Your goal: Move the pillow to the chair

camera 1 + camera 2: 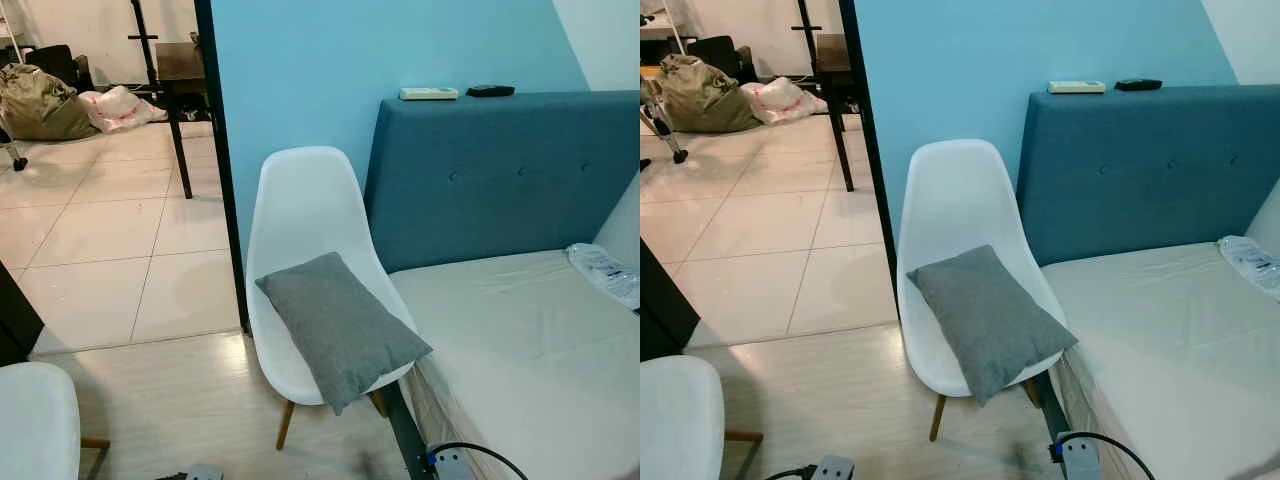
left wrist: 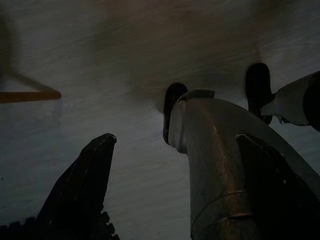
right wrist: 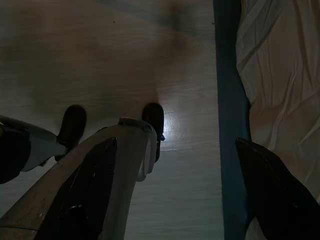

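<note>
A grey pillow (image 1: 340, 325) lies tilted on the seat of a white shell chair (image 1: 300, 205) with wooden legs, and one corner hangs over the seat's front edge. The chair stands against the light blue wall, right beside the bed. My left gripper (image 2: 176, 139) hangs open above the wooden floor, next to my own leg and feet. My right gripper (image 3: 175, 143) also hangs open with nothing between its fingers, over the floor beside the bed's blue frame.
A bed (image 1: 530, 350) with a bare mattress and a blue headboard (image 1: 500, 180) stands at the right, with two remotes on top and a plastic bag (image 1: 605, 272) on it. A second white chair (image 1: 35, 420) is at the lower left. A black door frame (image 1: 222, 170) opens onto a tiled room with bags.
</note>
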Robot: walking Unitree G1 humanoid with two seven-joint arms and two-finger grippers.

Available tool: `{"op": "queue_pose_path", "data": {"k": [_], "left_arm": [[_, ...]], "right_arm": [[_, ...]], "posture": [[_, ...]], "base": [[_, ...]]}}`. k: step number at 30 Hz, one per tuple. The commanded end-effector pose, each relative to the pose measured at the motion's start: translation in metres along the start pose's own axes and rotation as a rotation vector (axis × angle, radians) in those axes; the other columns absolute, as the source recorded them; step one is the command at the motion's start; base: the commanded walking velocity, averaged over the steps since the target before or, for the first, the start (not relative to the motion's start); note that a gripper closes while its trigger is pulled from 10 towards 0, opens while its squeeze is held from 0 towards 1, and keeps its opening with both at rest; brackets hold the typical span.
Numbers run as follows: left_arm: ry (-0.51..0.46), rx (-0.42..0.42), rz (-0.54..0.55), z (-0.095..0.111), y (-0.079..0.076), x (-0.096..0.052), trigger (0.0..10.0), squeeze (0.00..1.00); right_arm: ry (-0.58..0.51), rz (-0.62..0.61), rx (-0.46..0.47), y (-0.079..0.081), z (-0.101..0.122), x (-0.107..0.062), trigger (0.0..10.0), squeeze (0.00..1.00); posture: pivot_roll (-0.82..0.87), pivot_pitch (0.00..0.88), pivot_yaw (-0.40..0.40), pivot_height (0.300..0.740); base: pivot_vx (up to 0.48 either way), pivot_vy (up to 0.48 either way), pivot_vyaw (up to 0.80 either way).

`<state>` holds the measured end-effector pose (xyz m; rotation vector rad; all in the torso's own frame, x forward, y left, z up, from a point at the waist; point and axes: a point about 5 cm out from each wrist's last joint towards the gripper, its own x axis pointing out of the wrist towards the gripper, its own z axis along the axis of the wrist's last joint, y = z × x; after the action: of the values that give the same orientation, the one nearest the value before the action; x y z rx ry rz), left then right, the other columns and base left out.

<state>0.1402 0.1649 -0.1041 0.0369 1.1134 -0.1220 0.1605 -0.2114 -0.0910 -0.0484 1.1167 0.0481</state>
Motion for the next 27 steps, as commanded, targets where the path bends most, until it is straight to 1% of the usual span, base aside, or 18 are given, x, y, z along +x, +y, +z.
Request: {"op": "queue_pose_path", "data": {"k": [1,4,6,12,13,14,15,16,18,22,27], "left_arm": [[0.000,-0.010,0.002,0.001,-0.002,0.000,10.0,0.00],[0.006,-0.006,-0.005,0.000,-0.003,0.001,10.0,0.00],[0.013,0.015,-0.009,0.000,-0.003,0.001,10.0,0.00],[0.013,0.002,-0.004,-0.002,-0.003,0.000,10.0,0.00],[0.004,-0.036,0.002,-0.001,-0.002,0.000,10.0,0.00],[0.004,-0.036,0.002,-0.001,-0.002,0.000,10.0,0.00],[-0.012,-0.103,0.013,0.001,-0.001,0.000,10.0,0.00],[-0.023,-0.151,0.021,0.003,0.000,0.000,10.0,0.00],[-0.025,-0.163,0.023,0.003,0.001,0.000,10.0,0.00],[-0.022,-0.130,0.025,0.006,0.003,0.000,10.0,0.00],[-0.026,-0.122,0.025,0.009,0.004,0.001,10.0,0.00]], "right_arm": [[0.011,-0.009,-0.007,-0.002,-0.002,0.000,10.0,0.00],[0.014,-0.007,0.003,-0.002,-0.003,0.000,10.0,0.00],[0.016,-0.008,0.002,-0.001,-0.004,0.000,10.0,0.00],[0.017,-0.012,0.003,0.000,-0.006,0.000,10.0,0.00],[0.018,-0.013,0.003,-0.001,-0.007,0.000,10.0,0.00],[0.018,-0.013,0.003,-0.001,-0.007,0.000,10.0,0.00],[0.018,-0.015,0.005,-0.001,-0.007,-0.001,10.0,0.00],[0.018,-0.016,0.007,-0.001,-0.008,-0.001,10.0,0.00],[0.022,-0.014,0.012,-0.001,-0.009,-0.001,10.0,0.00],[0.024,-0.015,0.003,-0.001,-0.008,-0.001,10.0,0.00],[0.013,-0.015,0.009,-0.001,-0.005,0.000,10.0,0.00]], "posture": [[0.04,0.000,-0.076,0.740],[0.04,0.000,-0.072,0.740],[0.03,0.000,-0.069,0.740],[0.03,0.000,-0.065,0.740],[0.03,0.000,-0.068,0.740],[0.03,0.000,-0.068,0.740],[0.03,0.000,-0.073,0.740],[0.03,0.000,-0.073,0.740],[0.03,0.000,-0.073,0.740],[0.03,0.000,-0.066,0.740],[0.03,0.000,-0.060,0.740]], "base": [[0.000,0.000,0.00],[0.000,0.000,0.00],[0.000,0.000,0.00],[0.000,0.000,0.00],[0.000,0.000,0.00],[0.000,0.000,0.00],[0.000,0.000,0.00],[0.000,0.000,0.00],[0.000,0.000,0.00],[0.000,0.000,0.00],[0.000,0.000,0.00]]}}
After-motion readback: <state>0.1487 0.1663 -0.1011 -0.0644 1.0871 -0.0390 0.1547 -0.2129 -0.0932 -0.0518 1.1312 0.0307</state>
